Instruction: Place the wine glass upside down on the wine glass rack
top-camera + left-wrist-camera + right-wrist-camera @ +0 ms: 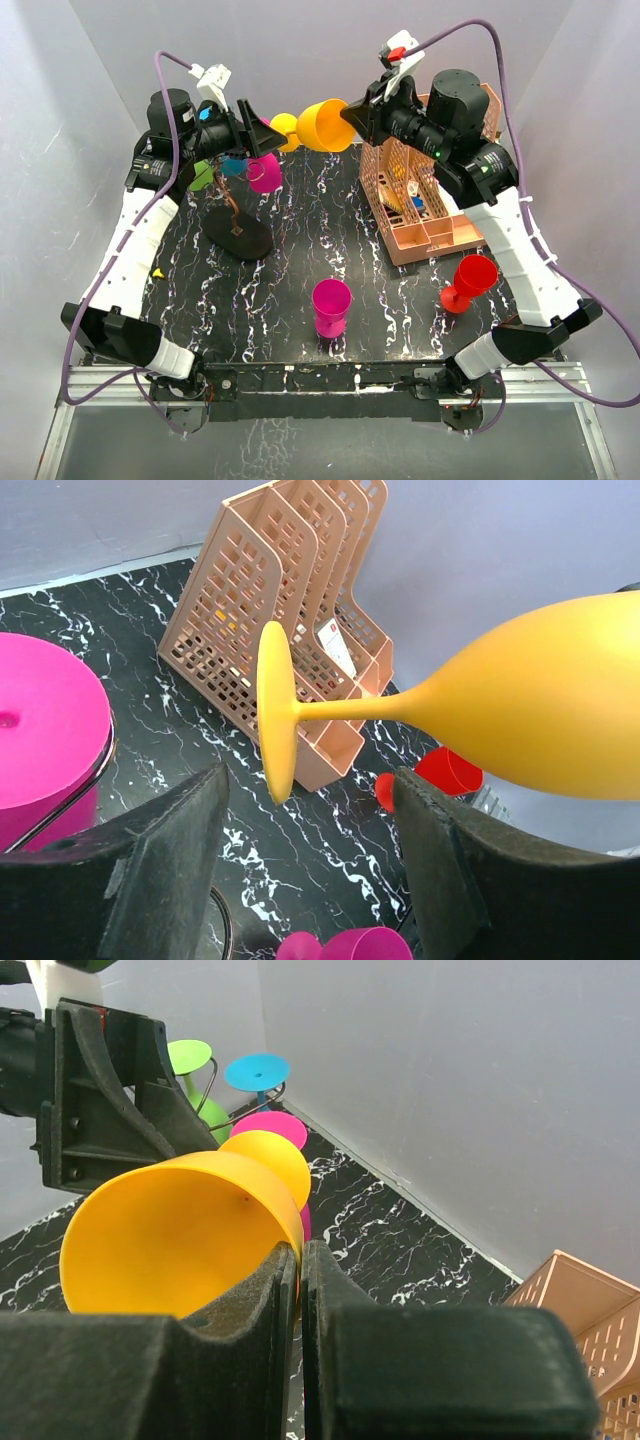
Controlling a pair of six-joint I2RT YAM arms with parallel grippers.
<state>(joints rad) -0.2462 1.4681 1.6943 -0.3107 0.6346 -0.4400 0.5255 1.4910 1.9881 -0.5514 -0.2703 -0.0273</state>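
Between the spread fingers of the left gripper [310, 785] hangs the foot of the yellow wine glass [540, 710] — touching neither — while the right gripper [300, 1252] pinches its rim.

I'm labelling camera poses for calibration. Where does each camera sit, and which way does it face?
Top external: above and behind the bases, looking down at the table and wine glass rack; both arms, left gripper and right gripper show.
Left wrist: on the left arm, facing the yellow wine glass and peach organizer; its open fingers show.
Right wrist: on the right arm, facing the rack and left gripper; its fingers pinch the glass rim.
Shared: all three see the yellow wine glass.
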